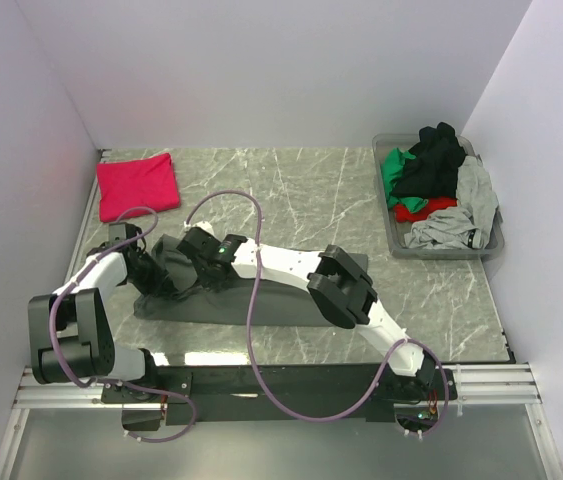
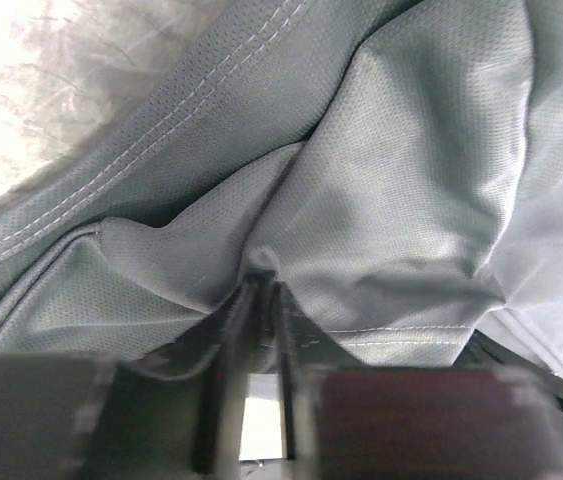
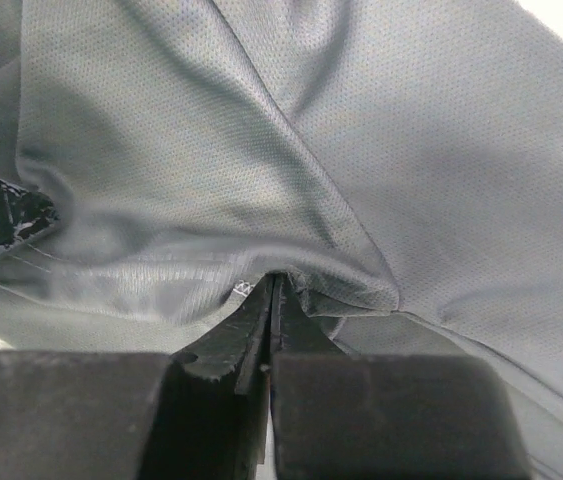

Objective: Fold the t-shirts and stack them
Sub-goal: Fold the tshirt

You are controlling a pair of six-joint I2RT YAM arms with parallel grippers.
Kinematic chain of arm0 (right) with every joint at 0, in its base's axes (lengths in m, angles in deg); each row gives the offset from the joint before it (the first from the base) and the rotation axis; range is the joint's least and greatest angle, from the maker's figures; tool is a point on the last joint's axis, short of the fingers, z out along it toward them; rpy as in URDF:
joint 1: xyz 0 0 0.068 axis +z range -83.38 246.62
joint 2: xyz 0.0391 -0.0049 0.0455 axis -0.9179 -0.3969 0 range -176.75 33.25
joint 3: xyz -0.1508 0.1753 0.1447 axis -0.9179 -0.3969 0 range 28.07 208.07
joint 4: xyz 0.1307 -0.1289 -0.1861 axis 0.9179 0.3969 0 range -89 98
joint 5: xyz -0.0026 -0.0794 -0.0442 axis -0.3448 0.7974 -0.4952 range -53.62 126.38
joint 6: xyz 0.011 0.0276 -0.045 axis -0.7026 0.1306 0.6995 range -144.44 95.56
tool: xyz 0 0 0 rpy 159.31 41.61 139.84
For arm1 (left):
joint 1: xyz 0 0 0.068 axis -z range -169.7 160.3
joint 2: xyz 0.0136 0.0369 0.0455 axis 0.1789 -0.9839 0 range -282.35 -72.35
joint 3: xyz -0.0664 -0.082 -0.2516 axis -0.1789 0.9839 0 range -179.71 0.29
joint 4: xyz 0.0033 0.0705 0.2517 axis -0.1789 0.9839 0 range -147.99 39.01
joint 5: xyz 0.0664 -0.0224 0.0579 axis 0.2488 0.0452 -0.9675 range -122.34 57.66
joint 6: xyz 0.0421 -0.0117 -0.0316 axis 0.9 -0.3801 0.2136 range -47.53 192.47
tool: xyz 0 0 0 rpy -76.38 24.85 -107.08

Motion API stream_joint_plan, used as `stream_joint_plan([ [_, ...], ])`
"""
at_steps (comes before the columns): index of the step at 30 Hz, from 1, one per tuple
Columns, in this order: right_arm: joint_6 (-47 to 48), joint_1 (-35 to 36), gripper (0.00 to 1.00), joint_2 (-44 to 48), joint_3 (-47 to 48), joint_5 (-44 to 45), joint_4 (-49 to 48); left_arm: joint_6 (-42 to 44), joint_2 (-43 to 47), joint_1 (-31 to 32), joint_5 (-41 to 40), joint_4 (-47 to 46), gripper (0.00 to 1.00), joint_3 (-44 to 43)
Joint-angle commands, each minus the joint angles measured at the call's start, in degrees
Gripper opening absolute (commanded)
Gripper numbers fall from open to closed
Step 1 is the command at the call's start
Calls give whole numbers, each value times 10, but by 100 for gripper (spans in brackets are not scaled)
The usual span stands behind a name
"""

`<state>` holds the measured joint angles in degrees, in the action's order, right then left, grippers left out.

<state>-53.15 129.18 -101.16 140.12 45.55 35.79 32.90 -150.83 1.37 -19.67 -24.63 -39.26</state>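
Between the fingertips of the left gripper, a raised fold of the dark charcoal-grey t-shirt is pinched. The two fingers are pressed together on the cloth with only a thin slit between them. Fabric bunches upward from the pinch. A double-stitched hem runs diagonally above and to the left of it.

The right gripper is likewise clamped on a ridge of the same shirt, its fingers all but meeting. Cloth drapes away above and to the right of the pinch.

Overhead view: both grippers sit near each other at the left end of the charcoal shirt. From them the shirt lies spread rightward on the marbled table, beneath the right arm, which reaches across it.

Beyond the left gripper, at the far left corner, the magenta-red t-shirt lies folded flat, apart from the charcoal shirt.

Well to the right of both grippers, at the far right edge, a clear plastic tub holds a heap:
- a black t-shirt
- a green t-shirt
- a red t-shirt
- a light grey t-shirt, which hangs over the tub's right rim
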Motion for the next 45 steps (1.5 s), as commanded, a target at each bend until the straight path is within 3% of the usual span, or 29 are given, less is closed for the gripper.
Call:
stream_joint_plan([
  [1,-4,-7,0,-1,-5,-5,6,13,-8,-2,20,-15,17,3],
  [3,-7,-12,0,13,-15,-6,7,14,-12,-1,24,-14,6,2],
  [5,-9,-17,0,43,-42,-8,-4,15,-10,-1,25,-10,1,1],
  [13,11,-30,0,120,-97,-46,-33,-16,53,-1,38,11,0,-6],
  [25,20,-27,37,105,-97,-113,-73,-67,83,-2,58,17,0,-34],
  [45,-35,-17,47,42,-46,-71,-84,-89,67,-2,83,18,1,-59],
])
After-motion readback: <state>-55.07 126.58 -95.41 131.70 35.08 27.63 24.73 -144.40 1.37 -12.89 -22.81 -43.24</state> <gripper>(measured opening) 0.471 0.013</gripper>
